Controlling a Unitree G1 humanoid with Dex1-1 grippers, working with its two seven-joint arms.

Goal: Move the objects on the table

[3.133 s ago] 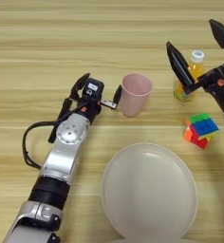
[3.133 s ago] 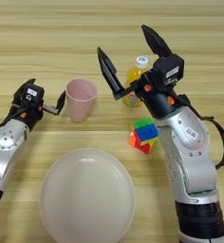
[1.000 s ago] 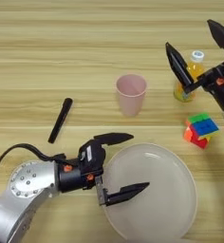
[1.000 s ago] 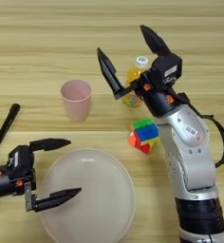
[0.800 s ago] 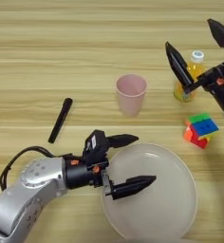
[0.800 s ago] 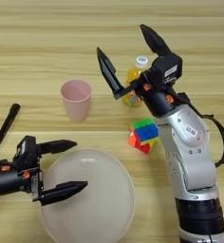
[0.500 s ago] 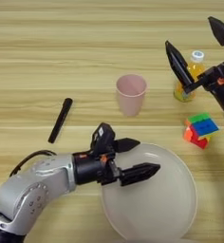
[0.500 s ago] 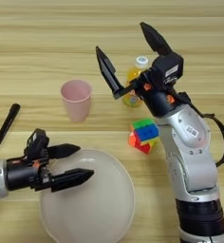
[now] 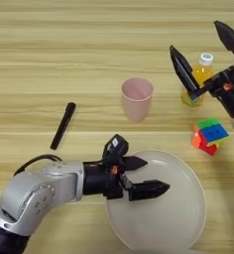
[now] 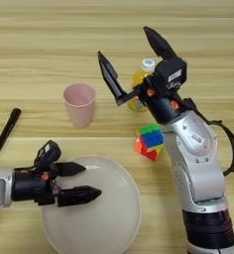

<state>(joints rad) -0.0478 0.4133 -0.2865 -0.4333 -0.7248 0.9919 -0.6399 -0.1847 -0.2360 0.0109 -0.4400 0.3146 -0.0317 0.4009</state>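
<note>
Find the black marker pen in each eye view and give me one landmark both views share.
Left eye view: the marker pen lies slanted on the table, left of centre, well left of the pink cup.
Right eye view: the marker pen sits at the far left edge, again left of the cup.
Shared landmark: the pink cup, standing upright just beyond the cream plate.

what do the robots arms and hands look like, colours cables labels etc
Both arms have rounded silver-grey shells with black joints. A thin black cable loops outside each. The left hand and right hand each have a black body with small orange-red accents and two long, pointed black fingers. Each hand body carries a small white label.
</note>
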